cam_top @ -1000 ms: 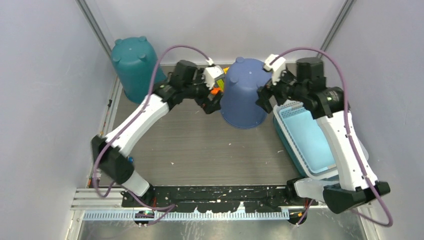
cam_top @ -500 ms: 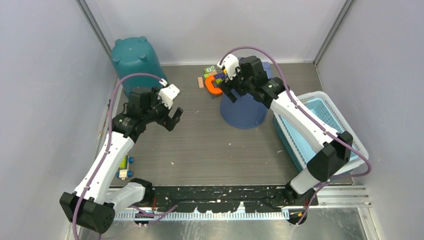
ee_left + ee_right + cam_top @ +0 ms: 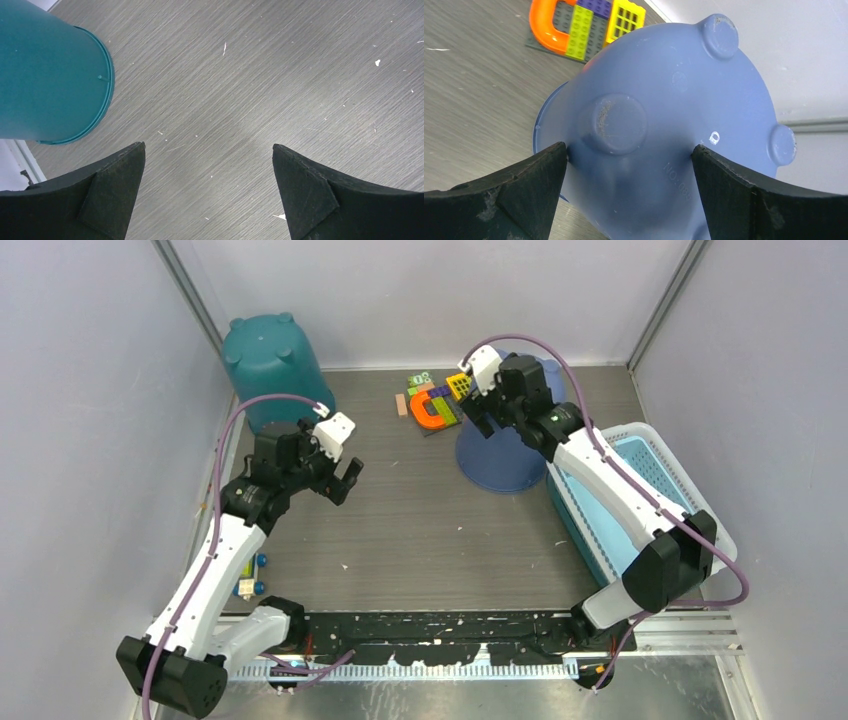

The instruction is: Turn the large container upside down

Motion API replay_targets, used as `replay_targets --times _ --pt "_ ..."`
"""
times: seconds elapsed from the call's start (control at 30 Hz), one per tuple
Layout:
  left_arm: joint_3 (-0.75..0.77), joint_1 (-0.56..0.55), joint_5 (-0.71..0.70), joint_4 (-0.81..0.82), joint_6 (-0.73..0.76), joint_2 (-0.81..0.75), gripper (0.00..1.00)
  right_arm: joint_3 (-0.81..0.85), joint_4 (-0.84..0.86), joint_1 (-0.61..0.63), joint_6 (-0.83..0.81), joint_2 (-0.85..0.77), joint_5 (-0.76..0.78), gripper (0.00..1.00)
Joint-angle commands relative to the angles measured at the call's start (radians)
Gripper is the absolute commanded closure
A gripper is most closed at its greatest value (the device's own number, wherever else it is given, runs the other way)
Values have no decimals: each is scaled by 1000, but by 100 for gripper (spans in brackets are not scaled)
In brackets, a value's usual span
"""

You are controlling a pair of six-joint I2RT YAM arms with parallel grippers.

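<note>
A blue-purple bucket-like container (image 3: 503,455) stands mouth down at the back middle of the table, its footed bottom up; it also shows in the right wrist view (image 3: 664,90). My right gripper (image 3: 476,418) is open, and its fingers straddle the bottom's near edge (image 3: 629,146). A teal container (image 3: 268,365) of much the same size stands mouth down at the back left and shows in the left wrist view (image 3: 45,75). My left gripper (image 3: 345,480) is open and empty over bare table, right of the teal container (image 3: 208,146).
A light-blue basket (image 3: 655,455) lies along the right side, touching the blue-purple container. A cluster of coloured building bricks with an orange arch (image 3: 433,402) lies just left of that container (image 3: 584,20). A small toy (image 3: 250,575) lies at the left edge.
My left arm has pulled back from the blue-purple container to the left side. My right gripper has moved from the container's right side to its left side. The container has shifted slightly right.
</note>
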Motion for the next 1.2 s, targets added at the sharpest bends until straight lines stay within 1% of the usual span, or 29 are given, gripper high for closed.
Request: replay_targets --times 0.0,0.2,0.37,0.63,1.17 --pt "-4 8 -13 49 -12 -15 0 -20 -85 -85 -5 -32 17 3" --pt "-6 10 -11 56 -16 -7 0 -7 -78 -153 -22 -10 3 3" --pt "-9 13 -16 56 -19 -4 0 29 -49 -208 -25 58 5 3" --pt "-18 16 -14 63 -22 -9 0 120 -18 -303 -33 175 9 3" --pt "-15 16 50 52 -11 -5 0 362 -20 -419 -40 380 27 2"
